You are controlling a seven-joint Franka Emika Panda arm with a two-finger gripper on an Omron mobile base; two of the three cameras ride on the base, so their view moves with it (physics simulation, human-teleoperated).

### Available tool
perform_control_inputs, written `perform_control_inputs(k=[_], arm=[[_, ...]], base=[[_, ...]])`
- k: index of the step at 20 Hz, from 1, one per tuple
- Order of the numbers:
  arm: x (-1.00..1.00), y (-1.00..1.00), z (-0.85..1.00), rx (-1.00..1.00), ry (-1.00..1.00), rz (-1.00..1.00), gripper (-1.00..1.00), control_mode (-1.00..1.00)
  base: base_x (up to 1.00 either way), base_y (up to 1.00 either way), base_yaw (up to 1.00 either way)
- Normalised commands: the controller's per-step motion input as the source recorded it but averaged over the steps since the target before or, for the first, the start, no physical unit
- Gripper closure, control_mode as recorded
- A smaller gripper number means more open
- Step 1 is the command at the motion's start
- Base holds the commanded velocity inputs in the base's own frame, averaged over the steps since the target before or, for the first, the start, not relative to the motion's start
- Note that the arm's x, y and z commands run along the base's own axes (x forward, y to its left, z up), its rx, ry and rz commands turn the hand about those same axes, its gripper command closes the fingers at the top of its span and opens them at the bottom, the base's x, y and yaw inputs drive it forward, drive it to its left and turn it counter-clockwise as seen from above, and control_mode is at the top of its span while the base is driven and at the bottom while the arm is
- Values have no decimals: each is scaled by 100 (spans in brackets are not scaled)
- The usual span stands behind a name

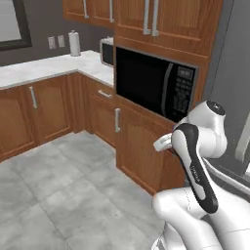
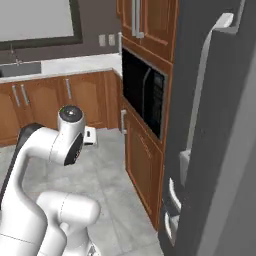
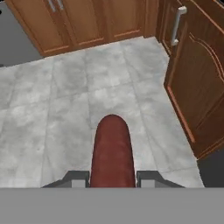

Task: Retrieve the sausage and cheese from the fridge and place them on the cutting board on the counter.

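Between my gripper (image 3: 112, 178) tips sits the sausage (image 3: 112, 151), a dark red-brown cylinder clamped on its 2 sides and sticking out ahead of the hand over the grey tiled floor (image 3: 65, 109). So the fingers are closed on it, and I judge the grip to be near one end, with most of the length hanging free beyond the tips.

From the right base camera I see the fridge (image 2: 220, 150) just beside me, its long white handle (image 2: 200, 85) upright. The counter (image 1: 53, 66) runs along the far wall, well apart from the arm, past the black microwave (image 1: 156, 83) set into the wooden cabinets (image 1: 141, 156). I cannot pick out the cutting board or the cheese from any camera.

My worry is the carry. A round, smooth piece held near one end could pivot or slide between the tips if I swing the arm quickly or drive the base hard (a drop here lands it on the tiles). The cabinet fronts are also near the hand, so a wide sweep could knock the protruding end and twist it loose.
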Motion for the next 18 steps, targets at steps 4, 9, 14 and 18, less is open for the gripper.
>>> perform_control_inputs(k=[4, 9, 14, 18], arm=[[0, 0, 0, 0, 0, 0, 100, 100], [0, 0, 0, 0, 0, 0, 100, 100], [0, 0, 0, 0, 0, 0, 100, 100], [0, 0, 0, 0, 0, 0, 100, 100]], base=[[15, 0, 83], [27, 0, 75], [35, 0, 72], [40, 0, 69]])
